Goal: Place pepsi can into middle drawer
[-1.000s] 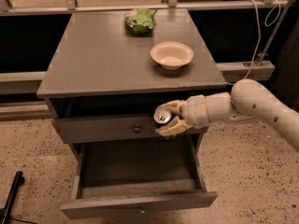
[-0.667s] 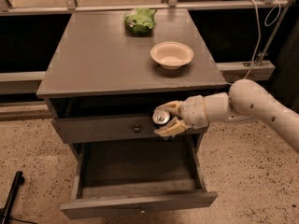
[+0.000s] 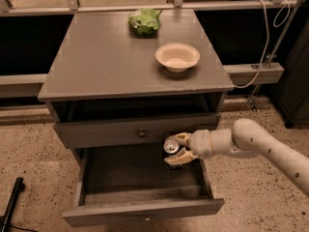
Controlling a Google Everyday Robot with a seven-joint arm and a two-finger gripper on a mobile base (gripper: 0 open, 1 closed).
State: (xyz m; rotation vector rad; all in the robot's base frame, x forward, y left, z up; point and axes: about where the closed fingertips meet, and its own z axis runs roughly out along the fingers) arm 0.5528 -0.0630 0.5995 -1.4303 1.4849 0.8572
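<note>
My gripper [image 3: 177,148] comes in from the right on a white arm and is shut on the pepsi can [image 3: 170,146]. The can is held upright with its silver top facing the camera; its blue body is mostly hidden by the fingers. The can hangs over the right part of the open middle drawer [image 3: 145,210], just below the front of the upper drawer [image 3: 111,133] with its small round knob. The middle drawer's box looks dark and bare inside.
On the grey cabinet top [image 3: 96,66] stand a white bowl [image 3: 177,56] at the right and a green crumpled bag [image 3: 144,21] at the back. A white cable [image 3: 263,42] hangs at the right. A black pole [image 3: 12,202] lies on the floor at the left.
The gripper with the can has moved down, from in front of the upper drawer front to over the open middle drawer. The camera view has not shifted.
</note>
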